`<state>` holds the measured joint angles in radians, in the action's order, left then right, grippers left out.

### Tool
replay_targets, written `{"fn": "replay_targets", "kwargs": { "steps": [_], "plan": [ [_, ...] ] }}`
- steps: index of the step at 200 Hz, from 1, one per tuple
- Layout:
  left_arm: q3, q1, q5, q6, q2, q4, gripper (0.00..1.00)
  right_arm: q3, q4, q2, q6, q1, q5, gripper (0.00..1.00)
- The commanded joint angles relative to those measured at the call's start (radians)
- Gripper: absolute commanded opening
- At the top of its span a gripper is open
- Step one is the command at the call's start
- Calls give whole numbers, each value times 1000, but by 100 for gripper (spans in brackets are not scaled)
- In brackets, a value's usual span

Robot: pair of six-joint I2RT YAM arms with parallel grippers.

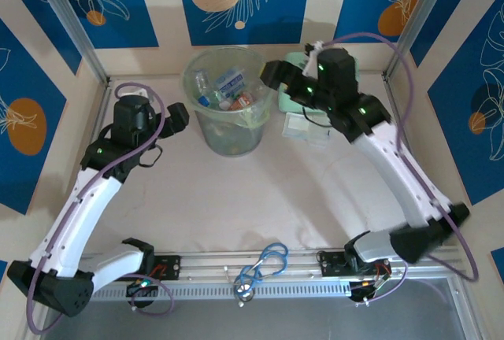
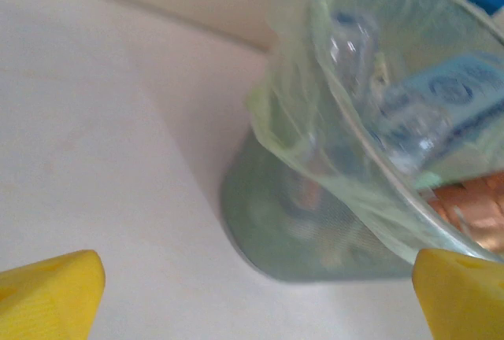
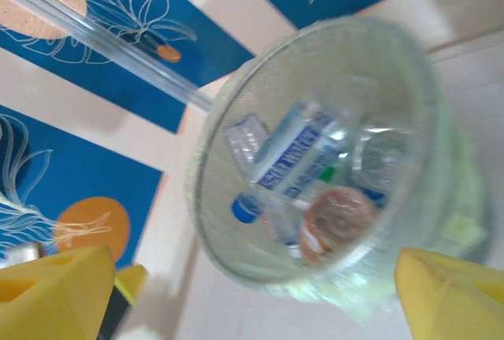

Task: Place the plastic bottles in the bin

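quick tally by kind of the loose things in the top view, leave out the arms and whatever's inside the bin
bin: 1
mint-green case: 1
clear flat packet: 1
blue cord loop: 1
total: 4

The bin (image 1: 228,131) is fine, see-through mesh, with a thin crinkled pale-green film folded over its rim. The plastic bottles (image 1: 230,86) inside are clear and glossy, 1 with a blue printed label. The table (image 1: 236,198) looks matt and pale. The left gripper (image 2: 257,277) has yellow pads (image 2: 47,297), matt and finely ridged.
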<state>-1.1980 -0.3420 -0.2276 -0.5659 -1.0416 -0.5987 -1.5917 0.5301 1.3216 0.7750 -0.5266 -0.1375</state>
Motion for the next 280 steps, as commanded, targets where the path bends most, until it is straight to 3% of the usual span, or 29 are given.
{"fn": "replay_targets", "kwargs": {
  "steps": [1, 12, 41, 59, 70, 91, 122, 138, 151, 181, 197, 221, 235, 247, 253, 258, 272, 280],
  "plan": [
    [94, 15, -220, 174, 70, 145, 100, 152, 132, -141, -146, -14, -235, 95],
    [150, 15, -267, 249, 81, 203, 100, 250, 149, -231, -140, 0, -266, 100],
    [344, 14, -381, 380, 79, 372, 100, 531, 208, -469, -20, 72, -341, 99],
    [471, 16, -439, 437, 60, 521, 100, 761, 276, -639, 128, 100, -530, 99],
    [531, 18, -489, 449, 21, 604, 100, 903, 221, -756, 45, 116, -609, 99],
    [594, 29, -579, 412, -84, 703, 100, 1105, 70, -906, -195, 128, -644, 99],
    [656, 54, -528, 451, -219, 910, 100, 1205, -84, -866, -255, 141, -823, 99],
    [709, 64, -518, 491, -278, 1106, 100, 1249, -191, -770, -246, 163, -979, 99],
    [713, 77, -487, 530, -341, 1158, 100, 1290, -324, -672, -273, 212, -1011, 99],
    [769, 111, -418, 601, -408, 1357, 100, 1272, -540, -435, -335, 333, -882, 99],
    [834, 155, -374, 579, -452, 1537, 100, 1296, -822, -326, -464, 361, -766, 99],
    [821, 204, -227, 562, -447, 1483, 100, 1359, -1223, -195, -647, 415, -388, 99],
    [803, 227, -87, 569, -461, 1448, 100, 1321, -1280, -103, -689, 432, -303, 99],
    [825, 242, 32, 595, -521, 1533, 100, 1277, -1294, -33, -694, 460, -250, 99],
    [854, 247, 12, 596, -547, 1649, 100, 1225, -1196, -18, -679, 488, -183, 99],
    [863, 255, -2, 566, -526, 1622, 100, 1189, -1146, -2, -668, 518, -96, 99],
    [866, 270, 11, 560, -522, 1619, 100, 1153, -1148, 50, -630, 568, 60, 99],
    [870, 270, 14, 561, -529, 1640, 100, 1183, -1278, 107, -627, 572, 96, 99]
  ]
}}
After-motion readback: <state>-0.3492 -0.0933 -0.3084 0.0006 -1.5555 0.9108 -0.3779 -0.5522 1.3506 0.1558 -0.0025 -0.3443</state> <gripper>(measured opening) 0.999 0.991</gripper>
